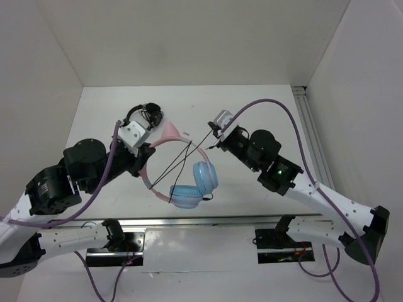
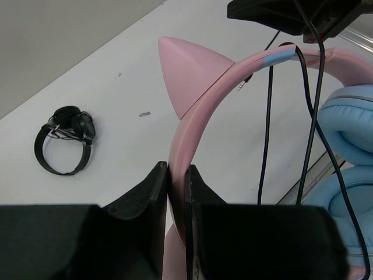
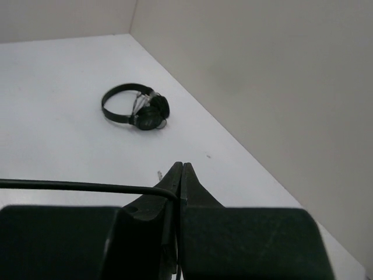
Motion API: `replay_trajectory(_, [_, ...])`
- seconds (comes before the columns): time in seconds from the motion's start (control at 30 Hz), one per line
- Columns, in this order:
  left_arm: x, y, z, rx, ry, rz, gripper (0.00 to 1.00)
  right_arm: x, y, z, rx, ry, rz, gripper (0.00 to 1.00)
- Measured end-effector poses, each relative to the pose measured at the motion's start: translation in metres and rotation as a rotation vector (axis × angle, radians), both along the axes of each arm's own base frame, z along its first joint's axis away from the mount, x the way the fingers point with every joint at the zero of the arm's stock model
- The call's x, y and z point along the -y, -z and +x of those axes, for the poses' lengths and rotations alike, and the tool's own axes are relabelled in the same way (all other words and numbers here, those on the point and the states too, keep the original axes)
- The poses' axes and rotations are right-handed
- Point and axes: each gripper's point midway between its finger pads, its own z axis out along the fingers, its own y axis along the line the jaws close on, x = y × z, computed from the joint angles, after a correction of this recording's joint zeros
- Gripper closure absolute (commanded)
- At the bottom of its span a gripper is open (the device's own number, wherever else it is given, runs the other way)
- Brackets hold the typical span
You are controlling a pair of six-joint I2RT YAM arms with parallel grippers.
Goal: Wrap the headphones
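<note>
Clamping the pink headband (image 2: 192, 105), your left gripper (image 2: 178, 175) is holding the headphones (image 1: 203, 177) mid-table (image 1: 252, 107). Their crown is facing left, the two light-blue ear cups are pointing near-right, and one cat ear is jutting away. Your right gripper (image 3: 179, 175) is pinching the thin black cable (image 3: 76, 186), which is stretching straight across the band's opening. Small black headphones (image 1: 148, 113) are lying beyond.

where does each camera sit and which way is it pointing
Top external: above and behind the bases, looking down on the table; left arm and right arm show.
Left wrist: on the left arm, looking along the left fingers, shut on the pink headphones.
Right wrist: on the right arm, looking past the right fingers, pinching the cable.
Shared: both wrist views catch the small black headphones.
</note>
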Motion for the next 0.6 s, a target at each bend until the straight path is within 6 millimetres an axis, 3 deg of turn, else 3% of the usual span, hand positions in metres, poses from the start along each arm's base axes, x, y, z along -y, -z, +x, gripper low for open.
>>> replay_trajectory(0.13, [0.014, -0.003, 0.003, -0.014, 0.018, -0.034, 1.0, 0.005, -0.006, 0.009, -0.029, -0.067, 0.08, 0.87])
replay_trajectory(0.4, [0.03, -0.011, 0.003, -0.044, 0.013, -0.202, 1.0, 0.006, -0.012, 0.009, -0.089, -0.19, 0.181, 0.84])
replay_trajectory(0.6, [0.029, -0.019, 0.007, -0.068, -0.042, -0.318, 1.0, -0.007, 0.008, -0.005, -0.153, -0.295, 0.218, 0.86])
